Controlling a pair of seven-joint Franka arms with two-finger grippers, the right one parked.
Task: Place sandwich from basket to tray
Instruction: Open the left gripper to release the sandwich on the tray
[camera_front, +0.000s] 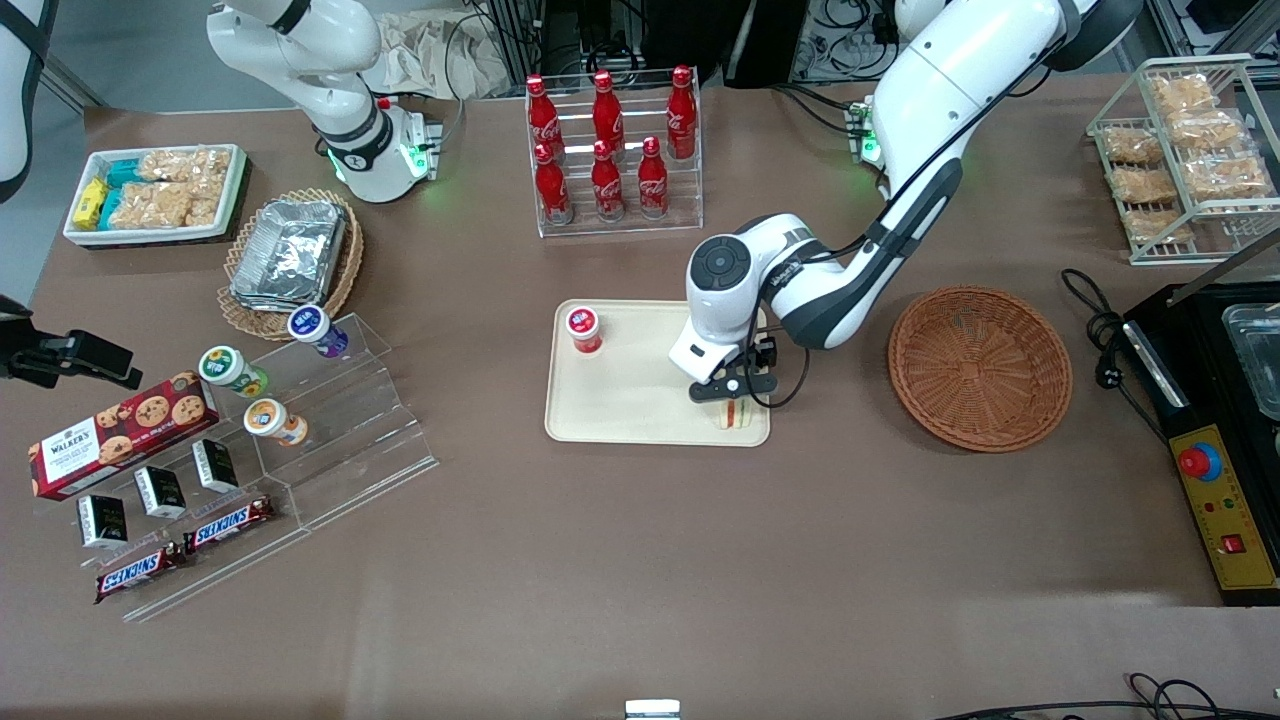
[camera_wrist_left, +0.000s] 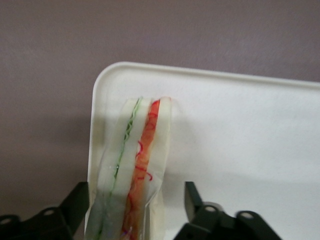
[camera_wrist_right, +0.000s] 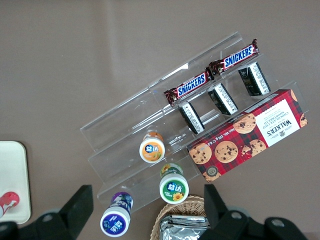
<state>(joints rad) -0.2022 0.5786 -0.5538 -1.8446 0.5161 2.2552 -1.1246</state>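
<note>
Nearest the front camera on the tray (camera_front: 640, 425) is the sandwich (camera_front: 733, 414), standing on its cut edge in the corner closest to the basket (camera_front: 979, 367), with the gripper (camera_front: 733, 388) directly over it. In the wrist view the gripper's two black fingers (camera_wrist_left: 75, 205) straddle the sandwich (camera_wrist_left: 132, 170); one seems to touch the bread while the other stands clear with a visible gap, so the gripper looks released, or nearly so, rather than clamped.

The main risk, as I judge it, is the wedge itself: it is thin, soft and balanced upright close to the tray rim (camera_wrist_left: 95, 130), so any sideways drag as the gripper lifts could tip it flat or roll it over the rim onto the counter (camera_front: 640, 560). A finger clinging to the bread could also carry it upward. A straight vertical retreat with the fingers well spread would suit best.

Farther out, a red-capped cup (camera_front: 583, 329) stands at the tray's opposite end, well apart, and the basket lies empty toward the working arm's end of the counter.
</note>
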